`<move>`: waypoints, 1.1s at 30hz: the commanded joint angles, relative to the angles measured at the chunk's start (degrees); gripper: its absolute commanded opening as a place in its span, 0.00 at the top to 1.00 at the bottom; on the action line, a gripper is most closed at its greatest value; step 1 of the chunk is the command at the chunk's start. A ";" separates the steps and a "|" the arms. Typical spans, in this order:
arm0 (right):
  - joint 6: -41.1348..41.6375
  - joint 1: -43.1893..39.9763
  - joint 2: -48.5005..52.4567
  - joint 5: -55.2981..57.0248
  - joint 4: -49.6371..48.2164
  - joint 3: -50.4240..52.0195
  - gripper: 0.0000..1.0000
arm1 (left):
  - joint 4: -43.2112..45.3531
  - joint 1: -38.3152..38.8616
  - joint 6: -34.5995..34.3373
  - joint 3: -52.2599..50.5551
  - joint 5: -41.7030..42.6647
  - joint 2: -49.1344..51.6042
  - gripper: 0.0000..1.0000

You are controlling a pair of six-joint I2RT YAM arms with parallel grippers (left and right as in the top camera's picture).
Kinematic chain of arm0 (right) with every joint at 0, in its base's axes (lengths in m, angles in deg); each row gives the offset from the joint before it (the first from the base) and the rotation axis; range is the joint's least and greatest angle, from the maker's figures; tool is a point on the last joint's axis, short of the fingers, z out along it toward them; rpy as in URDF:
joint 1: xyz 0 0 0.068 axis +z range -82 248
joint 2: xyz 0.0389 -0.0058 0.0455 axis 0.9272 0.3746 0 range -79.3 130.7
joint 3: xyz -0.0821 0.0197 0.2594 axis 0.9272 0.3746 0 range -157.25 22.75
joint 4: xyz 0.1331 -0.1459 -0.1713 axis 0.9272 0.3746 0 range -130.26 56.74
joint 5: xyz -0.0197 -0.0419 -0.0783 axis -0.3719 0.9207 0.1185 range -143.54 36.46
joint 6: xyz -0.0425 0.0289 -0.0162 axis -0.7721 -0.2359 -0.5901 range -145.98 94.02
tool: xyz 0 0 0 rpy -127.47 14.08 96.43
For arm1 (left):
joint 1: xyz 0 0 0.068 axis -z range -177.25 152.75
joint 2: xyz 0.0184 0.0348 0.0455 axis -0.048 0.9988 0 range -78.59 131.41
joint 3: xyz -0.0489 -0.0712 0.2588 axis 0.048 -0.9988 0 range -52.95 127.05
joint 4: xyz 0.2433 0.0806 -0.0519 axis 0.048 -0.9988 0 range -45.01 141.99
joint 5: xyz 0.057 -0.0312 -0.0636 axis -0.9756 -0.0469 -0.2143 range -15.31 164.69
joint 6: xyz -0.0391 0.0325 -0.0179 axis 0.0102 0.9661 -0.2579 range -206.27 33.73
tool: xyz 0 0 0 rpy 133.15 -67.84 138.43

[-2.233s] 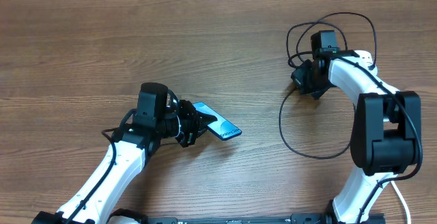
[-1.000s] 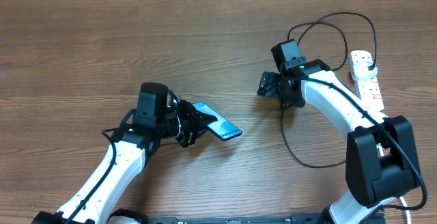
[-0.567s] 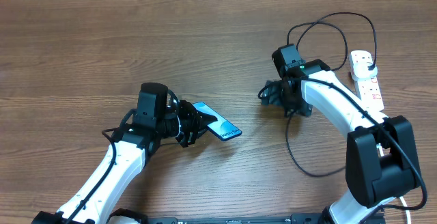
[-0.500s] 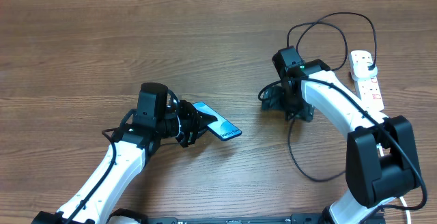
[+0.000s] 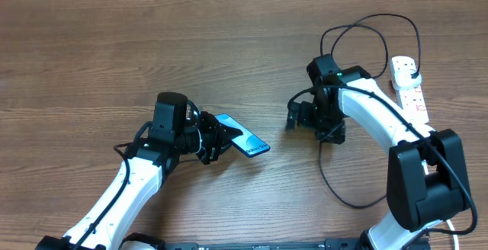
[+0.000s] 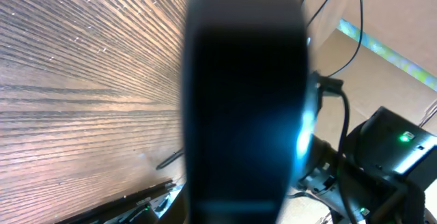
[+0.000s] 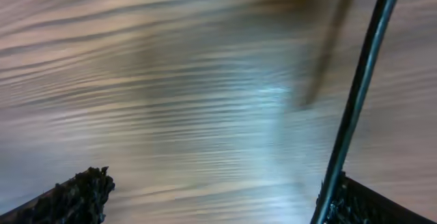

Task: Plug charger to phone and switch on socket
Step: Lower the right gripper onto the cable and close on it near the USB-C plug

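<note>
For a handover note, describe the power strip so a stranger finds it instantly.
On the wooden table's right side, beside the right arm, lies the socket. It is a flat white bar with dark socket holes, unlike the thin black charger looping nearby.

The left arm [image 5: 126, 185] and the right arm [image 5: 377, 109] are built the same: smooth white shells on the long links, and black box-shaped blocks at the joints and wrists. A thin black cable loops out beside the left arm's wrist block. A small green light [image 5: 334, 73] glows on the right arm's wrist block (it also shows in the left wrist view). The right gripper [image 7: 218, 202] has black pads [image 7: 83, 191] with a rough, grainy surface.
</note>
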 commanded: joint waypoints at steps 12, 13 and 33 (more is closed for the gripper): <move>-9.05 0.22 -0.35 -1.55 -0.35 0.13 0.00 | 0.44 -0.31 0.87 0.81 1.33 -0.66 0.91; -9.49 0.22 -0.35 -2.01 -0.74 0.13 0.00 | 0.46 -0.31 0.87 0.81 1.33 -0.66 0.91; 12.44 -2.91 -0.35 15.69 -7.26 0.13 0.06 | 0.46 -0.31 0.90 0.81 2.47 -0.66 0.92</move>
